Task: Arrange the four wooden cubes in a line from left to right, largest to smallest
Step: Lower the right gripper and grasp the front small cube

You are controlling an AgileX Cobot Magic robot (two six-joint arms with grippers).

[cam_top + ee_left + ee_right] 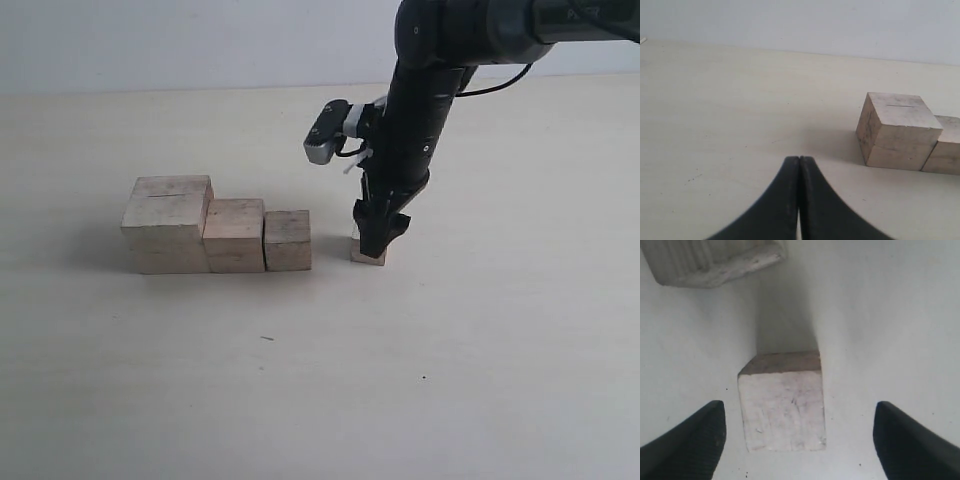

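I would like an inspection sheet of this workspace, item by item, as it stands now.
Surface: pale table, a few dark specks.
Job's things: largest cube, second cube and third cube side by side, descending left to right; smallest cube apart on the right.
Clutter: nothing seen.
Tools: left tool shut, empty; right tool open, straddling the smallest cube.
Cables: black cable along the right arm.
Surroundings: plain pale wall.
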